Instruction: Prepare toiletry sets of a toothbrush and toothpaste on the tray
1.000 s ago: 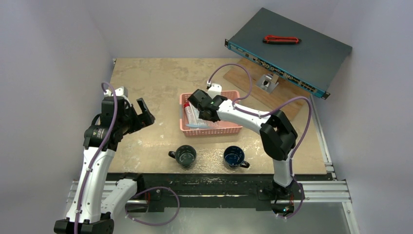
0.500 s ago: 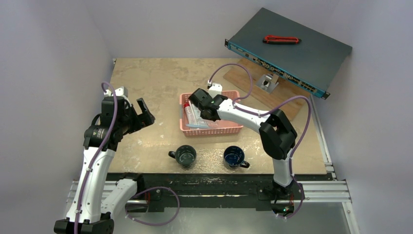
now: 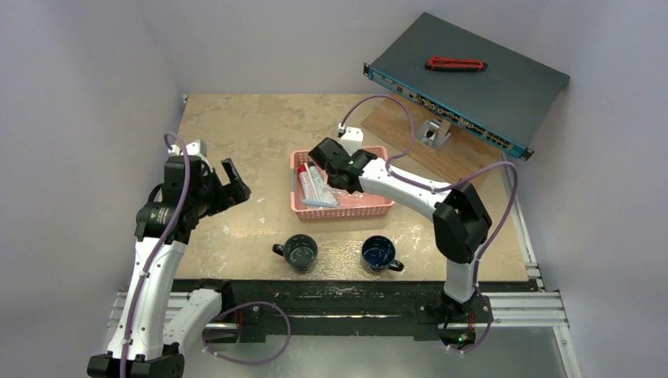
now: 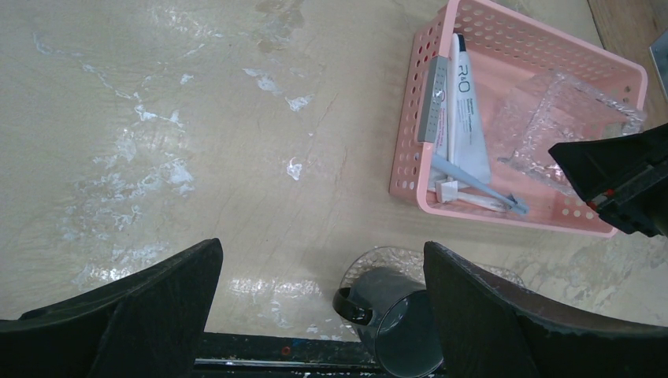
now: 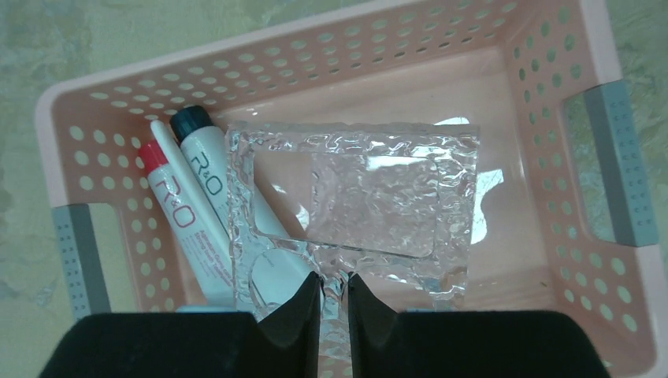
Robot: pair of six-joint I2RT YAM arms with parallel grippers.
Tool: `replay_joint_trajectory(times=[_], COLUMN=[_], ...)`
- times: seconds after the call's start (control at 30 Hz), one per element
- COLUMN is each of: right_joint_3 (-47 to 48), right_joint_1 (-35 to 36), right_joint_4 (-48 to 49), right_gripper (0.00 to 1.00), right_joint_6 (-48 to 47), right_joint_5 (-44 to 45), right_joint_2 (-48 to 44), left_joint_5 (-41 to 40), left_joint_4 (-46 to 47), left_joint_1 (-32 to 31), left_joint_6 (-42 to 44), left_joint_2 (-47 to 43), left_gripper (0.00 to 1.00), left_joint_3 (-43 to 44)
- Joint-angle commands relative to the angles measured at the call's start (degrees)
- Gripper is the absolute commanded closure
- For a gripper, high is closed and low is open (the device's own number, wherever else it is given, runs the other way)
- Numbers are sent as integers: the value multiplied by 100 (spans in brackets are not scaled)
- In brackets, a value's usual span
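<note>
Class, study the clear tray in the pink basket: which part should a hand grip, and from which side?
Likely the tray by its raised near rim, from above: it is shallow, lies over the toothpaste tubes, and the basket walls block its sides. The right hand pinches that rim.

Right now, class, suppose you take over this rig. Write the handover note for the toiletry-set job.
Grippers: the left gripper is open and empty, over the table left of the basket. The right gripper is shut on one edge of the tray.
Things: the tray is inside the basket, partly over two toothpaste tubes. A blue toothbrush lies by the basket's near wall.
Done: tray gripped; no set made.
Left: lift the tray out onto the table, then add a toothbrush and toothpaste.
</note>
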Motion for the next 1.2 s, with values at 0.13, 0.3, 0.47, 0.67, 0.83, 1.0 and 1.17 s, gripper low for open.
replay_joint_trajectory(times=[0.13,0.3,0.47,0.67,0.83,1.0,1.17], right_joint_3=[15,-138,-315,-506,-739,-982,-1266], right_joint_1=[-24,-13,97,377,666,1013,1206], right_joint_4=[-16,13,60,52,78,-39,-84], right_gripper=[100,100,100,100,100,100,100], right_joint_6=[-303,-365,-376,-280,-144,97,275], right_joint_5=[494,390,189,-136,-312,-299,-460], right_joint_2=[-889,-1221,-1603,-2047,-2418,-2727,-3037], left_joint_5=[27,4,-10,-17,-18,-17,-27], left_joint_4=[168,172,169,170,171,172,163], left_joint_1=[-26,-26,-26,-26,-26,-26,-26], left_joint_6=[91,90,90,99,99,100,90], left_joint_2=[-20,-31,-37,-63,-72,-81,-64], left_gripper=[1,1,1,1,1,1,1], left_joint_3=[31,28,33,39,37,31,39])
